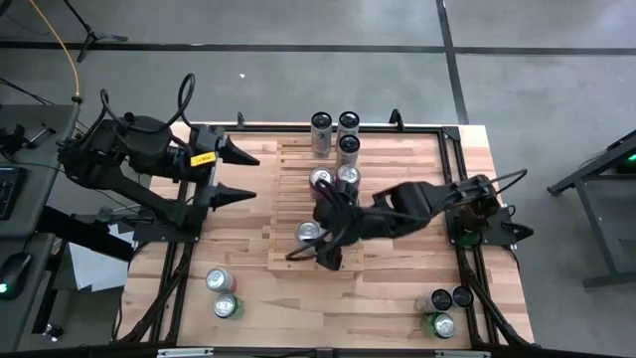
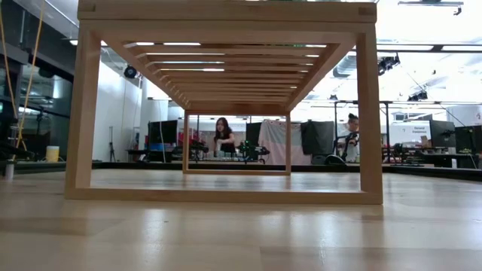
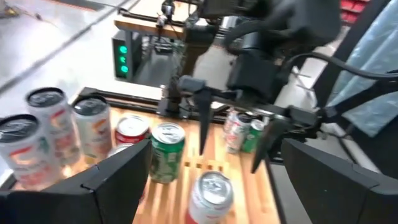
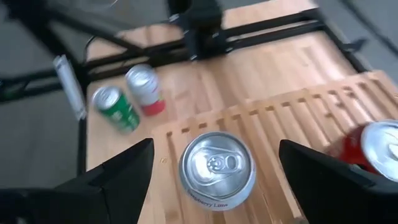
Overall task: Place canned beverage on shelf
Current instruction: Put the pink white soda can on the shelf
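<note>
The pale slatted shelf (image 1: 293, 159) stands in the middle of the table, with several cans upright on its slats. The nearest is a silver-topped can (image 1: 309, 233) (image 4: 216, 167). My right gripper (image 1: 313, 257) (image 4: 215, 143) hangs open over that can, one finger on either side, touching nothing. My left gripper (image 1: 248, 174) (image 3: 216, 146) is open and raised at the shelf's left side, pointing across it. A red can (image 4: 373, 146) stands farther along the shelf. The low view shows only the shelf's frame (image 2: 226, 11) from underneath.
Two cans (image 1: 223, 293) stand on the tabletop near the front left and three (image 1: 444, 308) near the front right. A black metal frame (image 1: 452, 149) runs round the table. People sit in the room beyond (image 2: 224, 135).
</note>
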Robot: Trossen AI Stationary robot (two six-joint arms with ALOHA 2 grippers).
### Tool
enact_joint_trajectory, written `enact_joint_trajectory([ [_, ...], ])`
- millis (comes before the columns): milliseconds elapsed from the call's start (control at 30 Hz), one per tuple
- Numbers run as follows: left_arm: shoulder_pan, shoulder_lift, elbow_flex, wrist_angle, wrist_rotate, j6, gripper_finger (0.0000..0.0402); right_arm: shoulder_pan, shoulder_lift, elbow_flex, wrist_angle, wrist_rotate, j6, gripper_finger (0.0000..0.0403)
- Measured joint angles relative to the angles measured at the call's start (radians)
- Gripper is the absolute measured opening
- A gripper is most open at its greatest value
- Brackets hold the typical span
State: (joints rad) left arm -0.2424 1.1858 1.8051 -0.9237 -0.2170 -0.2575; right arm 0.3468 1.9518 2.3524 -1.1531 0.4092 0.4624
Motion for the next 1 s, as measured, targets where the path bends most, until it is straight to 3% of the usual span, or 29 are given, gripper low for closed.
enact_joint_trajectory([
  [167, 0.000, 0.000, 0.000, 0.000, -0.029, 0.021, 0.0349, 0.038, 0.016, 0.000, 0.007, 0.122, 0.113, 0.0330],
  [600, 0.000, 0.000, 0.000, 0.000, -0.029, 0.027, 0.0349, 0.039, 0.119, -0.002, 0.008, 0.227, 0.114, 0.0330],
  [1000, 0.000, 0.000, 0.000, -0.008, -0.029, 0.026, 0.0349, 0.038, 0.119, -0.044, -0.010, 0.149, 0.166, 0.0330],
])
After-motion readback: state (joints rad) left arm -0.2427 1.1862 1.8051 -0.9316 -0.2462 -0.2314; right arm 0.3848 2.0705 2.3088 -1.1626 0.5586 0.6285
